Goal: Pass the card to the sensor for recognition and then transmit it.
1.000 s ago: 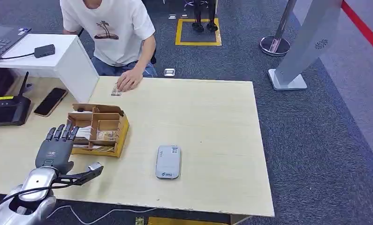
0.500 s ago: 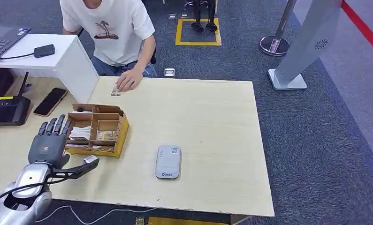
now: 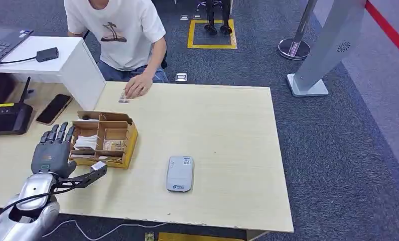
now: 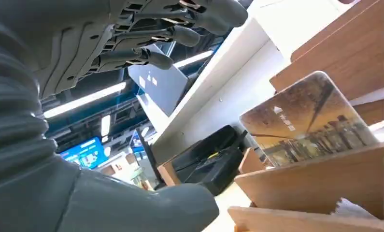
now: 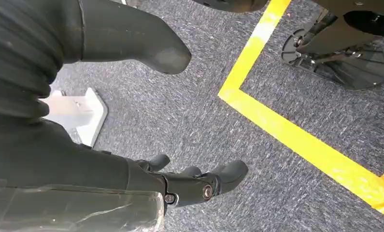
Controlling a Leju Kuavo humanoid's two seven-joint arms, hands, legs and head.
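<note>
Left hand [image 3: 50, 150] up off the surface [image 3: 227, 130], fingers spread, nothing in it. Compared with a second ago, drawn back from over the near compartments of the cardboard box [image 3: 107, 138] to its left end, then nudged forward again; thumb tip [image 3: 98, 167] now just beside the box's near wall. Reads as lining up for the pick, not yet a grasp.

Card [image 4: 308, 121] seen from the left wrist: standing tilted in a box compartment, top edge proud of the divider, untouched. Fingers [image 4: 146, 55] hang apart from it, well clear.

Room: phone [image 3: 53, 108] and black router [image 3: 6, 119] crowd the far left; box walls and dividers hem the card in, so entry likely from above. Rightward, sensor [image 3: 180, 173] lies flat, well apart from the box, bare surface between and beyond it. Near edge of the surface close to the sensor. Person's hand [image 3: 137, 87] rests on the far edge, on another small card.

Right hand [image 5: 199, 186] hangs over carpet by yellow floor tape [image 5: 296, 140], fingers loosely curled, holding nothing.
</note>
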